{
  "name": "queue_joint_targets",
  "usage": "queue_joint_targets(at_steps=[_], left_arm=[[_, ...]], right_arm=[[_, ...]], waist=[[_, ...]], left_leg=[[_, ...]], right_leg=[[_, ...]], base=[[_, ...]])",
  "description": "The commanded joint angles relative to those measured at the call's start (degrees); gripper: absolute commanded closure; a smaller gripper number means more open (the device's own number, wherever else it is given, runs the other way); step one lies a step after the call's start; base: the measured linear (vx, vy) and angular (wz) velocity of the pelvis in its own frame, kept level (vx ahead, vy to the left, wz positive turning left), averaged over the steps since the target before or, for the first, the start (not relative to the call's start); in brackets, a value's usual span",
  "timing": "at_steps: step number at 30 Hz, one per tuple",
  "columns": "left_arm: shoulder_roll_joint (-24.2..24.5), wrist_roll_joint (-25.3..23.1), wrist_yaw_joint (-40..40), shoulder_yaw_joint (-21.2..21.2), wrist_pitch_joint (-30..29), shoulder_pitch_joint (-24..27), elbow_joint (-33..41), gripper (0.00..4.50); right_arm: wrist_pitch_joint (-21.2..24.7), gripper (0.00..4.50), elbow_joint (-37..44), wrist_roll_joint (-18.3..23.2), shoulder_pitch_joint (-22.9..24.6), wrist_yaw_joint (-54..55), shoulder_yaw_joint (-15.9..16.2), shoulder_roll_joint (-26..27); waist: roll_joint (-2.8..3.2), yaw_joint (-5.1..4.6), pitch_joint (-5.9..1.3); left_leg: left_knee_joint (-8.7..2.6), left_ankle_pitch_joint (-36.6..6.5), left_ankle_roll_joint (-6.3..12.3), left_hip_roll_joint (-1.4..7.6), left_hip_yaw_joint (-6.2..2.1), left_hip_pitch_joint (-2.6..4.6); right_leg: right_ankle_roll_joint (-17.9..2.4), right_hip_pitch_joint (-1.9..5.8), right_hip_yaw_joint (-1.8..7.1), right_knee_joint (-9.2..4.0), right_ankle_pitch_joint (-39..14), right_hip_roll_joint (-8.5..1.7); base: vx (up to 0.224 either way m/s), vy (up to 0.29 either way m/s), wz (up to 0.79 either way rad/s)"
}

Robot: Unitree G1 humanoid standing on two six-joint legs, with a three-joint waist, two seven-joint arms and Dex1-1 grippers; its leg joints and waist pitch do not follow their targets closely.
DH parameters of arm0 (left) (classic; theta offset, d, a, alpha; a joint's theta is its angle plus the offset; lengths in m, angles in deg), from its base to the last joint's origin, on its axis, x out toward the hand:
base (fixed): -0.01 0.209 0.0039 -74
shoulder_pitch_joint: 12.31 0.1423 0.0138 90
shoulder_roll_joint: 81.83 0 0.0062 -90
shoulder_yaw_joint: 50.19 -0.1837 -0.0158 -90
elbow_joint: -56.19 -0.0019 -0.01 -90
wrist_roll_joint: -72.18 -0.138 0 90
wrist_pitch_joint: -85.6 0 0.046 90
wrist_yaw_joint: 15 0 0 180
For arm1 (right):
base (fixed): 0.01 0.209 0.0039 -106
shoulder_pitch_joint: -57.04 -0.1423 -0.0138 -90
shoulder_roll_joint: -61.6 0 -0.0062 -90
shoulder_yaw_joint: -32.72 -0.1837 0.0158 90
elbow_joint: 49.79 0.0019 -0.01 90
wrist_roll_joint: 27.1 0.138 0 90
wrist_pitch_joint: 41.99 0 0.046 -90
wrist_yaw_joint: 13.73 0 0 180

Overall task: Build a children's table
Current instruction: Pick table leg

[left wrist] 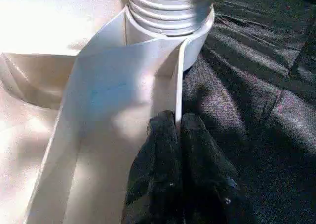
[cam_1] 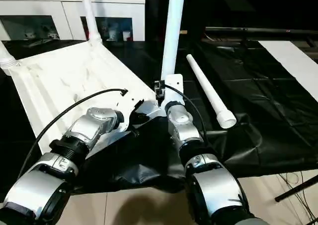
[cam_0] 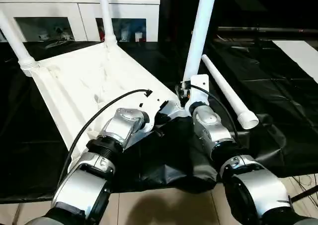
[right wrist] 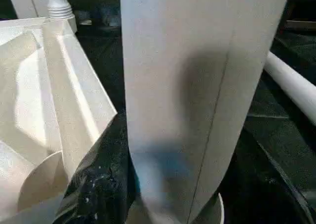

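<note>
The white table top lies upside down on a black sheet, ribs facing up. Two legs stand in its far corner sockets. A third leg stands upright at the near right corner, its threaded end in the round socket. My right gripper is closed around the base of this leg. My left gripper is shut on the thin rim wall of the top, just beside that socket. A fourth leg lies loose on the sheet to the right.
A white cabinet with glass doors stands behind the table top. The black sheet covers the work table and bunches up under my forearms. A white panel lies at the far right. Bare tiles show at the near edge.
</note>
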Motion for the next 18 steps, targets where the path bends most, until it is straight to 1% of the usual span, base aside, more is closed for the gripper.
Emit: queue_joint_targets(at_steps=[1, 2, 4, 5, 6, 7, 8, 9, 10, 11, 12, 14, 15, 16, 17, 18], left_arm=[[2.33, -0.12, -2.66, 2.28, 0.63, -0.14, -0.68, 4.50], [2.33, -0.11, -2.65, 2.28, 0.63, -0.14, -0.68, 4.50], [2.49, -0.13, -2.49, 2.22, 0.68, -0.08, -0.57, 4.50], [2.59, -0.15, -2.43, 2.21, 0.79, -0.11, -0.60, 4.50], [2.60, -0.15, -2.42, 2.21, 0.83, -0.13, -0.65, 4.50], [2.69, -0.13, -2.37, 2.26, 1.01, -0.25, -0.86, 4.50], [2.73, -0.11, -2.36, 2.27, 1.11, -0.30, -0.92, 4.50], [2.75, -0.11, -2.35, 2.27, 1.14, -0.32, -0.94, 4.50], [2.84, -0.07, -2.33, 2.27, 1.27, -0.38, -1.03, 4.50], [2.85, -0.06, -2.32, 2.27, 1.30, -0.39, -1.05, 4.50], [2.88, -0.03, -2.32, 2.26, 1.36, -0.40, -1.09, 4.50], [3.07, 0.11, -2.19, 2.21, 1.70, -0.43, -1.27, 4.50], [3.13, 0.15, -2.13, 2.18, 1.80, -0.44, -1.32, 4.50], [3.17, 0.17, -2.09, 2.18, 1.89, -0.44, -1.37, 4.50], [3.21, 0.18, -2.07, 2.15, 1.95, -0.45, -1.40, 4.50], [3.25, 0.18, -2.04, 2.12, 2.01, -0.45, -1.43, 4.50]], right_arm=[[1.98, 2.29, -5.22, 1.29, 3.42, -3.08, -1.26, 0.38], [1.96, 2.29, -5.21, 1.34, 3.42, -3.15, -1.29, 0.38], [1.90, 1.91, -5.19, 1.56, 3.13, -2.83, -1.73, 0.30], [1.64, 1.91, -5.16, 1.51, 2.88, -3.25, -1.85, 0.24], [1.57, 1.85, -5.19, 1.47, 2.82, -3.35, -1.90, 0.24], [1.08, 1.60, -5.11, 1.38, 2.63, -4.24, -1.99, 0.26], [0.75, 1.60, -4.98, 1.29, 2.58, -4.59, -2.00, 0.24], [0.64, 1.51, -4.94, 1.27, 2.56, -4.69, -2.00, 0.24], [0.05, 1.39, -4.64, 1.44, 2.52, -5.58, -2.15, 0.22], [-0.02, 1.31, -4.60, 1.48, 2.51, -5.73, -2.19, 0.22], [-0.30, 1.31, -4.48, 1.47, 2.50, -6.02, -2.27, 0.20], [-1.57, 1.31, -3.87, 1.61, 2.41, -7.83, -2.70, 0.03], [-1.91, 1.13, -3.77, 1.68, 2.37, -8.42, -2.86, -0.04], [-2.37, 1.05, -3.61, 1.85, 2.35, -9.04, -3.01, -0.10], [-2.59, 0.98, -3.57, 1.80, 2.32, -9.32, -2.97, -0.16], [-2.81, 0.91, -3.53, 1.76, 2.30, -9.62, -2.94, -0.21]], waist=[[0.19, 0.51, -1.81], [0.17, 0.50, -1.81], [0.20, 0.47, -1.83], [0.45, 0.47, -1.90], [0.27, 0.30, -1.99], [0.24, 0.40, -2.01], [0.24, 0.40, -2.03], [0.33, 0.48, -1.98], [0.29, 0.43, -1.92], [0.48, 0.42, -2.00], [0.36, 0.37, -1.98], [0.44, 0.39, -2.00], [0.42, 0.42, -2.01], [0.56, 0.46, -2.13], [0.65, 0.44, -2.27], [0.57, 0.44, -2.34]], left_leg=[[-4.13, -15.32, 0.63, 1.02, 0.12, 0.25], [-4.13, -15.31, 0.75, 1.02, 0.11, 0.21], [-4.16, -14.29, 0.87, 1.03, 0.05, 0.14], [-4.10, -13.69, 0.82, 1.00, 0.06, 0.04], [-4.02, -13.07, 0.84, 0.94, 0.04, -0.13], [-4.00, -12.55, 1.20, 0.96, 0.07, 0.01], [-3.88, -12.37, 1.42, 0.95, 0.13, 0.03], [-3.86, -11.97, 1.74, 0.99, 0.21, 0.10], [-3.84, -11.97, 1.86, 0.96, 0.23, -0.02], [-3.83, -11.85, 1.91, 0.95, 0.22, 0.00], [-3.78, -11.46, 2.01, 0.95, 0.24, -0.06], [-3.68, -10.96, 2.39, 0.98, 0.29, 0.03], [-3.59, -10.53, 2.80, 0.95, 0.33, -0.02], [-3.44, -9.40, 3.16, 0.90, 0.35, -0.08], [-3.26, -7.63, 3.64, 0.91, 0.36, -0.11], [-3.10, -6.61, 3.99, 0.87, 0.42, -0.11]], right_leg=[[-12.30, 1.29, 0.94, -4.40, -4.14, -1.70], [-12.31, 1.31, 0.95, -4.42, -4.23, -1.71], [-12.53, 1.39, 0.88, -4.31, -3.74, -1.70], [-12.76, 1.46, 0.88, -4.23, -2.85, -1.78], [-12.81, 1.63, 0.87, -4.12, -2.12, -1.72], [-12.99, 1.58, 0.76, -4.07, -1.39, -1.62], [-13.20, 1.52, 0.81, -4.04, -0.90, -1.63], [-13.65, 1.43, 0.82, -4.03, -0.18, -1.64], [-13.96, 1.50, 0.82, -4.03, -0.32, -1.68], [-14.06, 1.56, 0.81, -3.97, -0.21, -1.68], [-14.22, 1.59, 0.80, -3.96, 0.08, -1.68], [-14.64, 1.60, 0.82, -3.87, 1.02, -1.69], [-14.90, 1.66, 0.80, -3.80, 1.61, -1.67], [-15.24, 1.81, 0.84, -3.64, 3.06, -1.73], [-15.77, 1.92, 0.81, -3.35, 5.71, -1.69], [-16.10, 1.95, 0.80, -3.22, 7.36, -1.64]], base=[[0.000, 0.000, 0.00], [0.000, 0.000, 0.00], [0.000, 0.000, 0.00], [0.000, 0.000, 0.00], [0.000, 0.000, 0.00], [0.000, 0.000, 0.00], [0.000, 0.000, 0.00], [0.000, 0.000, 0.00], [0.000, 0.000, 0.00], [0.000, 0.000, 0.00], [0.000, 0.000, 0.00], [0.000, 0.000, 0.00], [0.000, 0.000, 0.00], [0.000, 0.000, 0.00], [0.000, 0.000, 0.00], [0.000, 0.000, 0.00]])
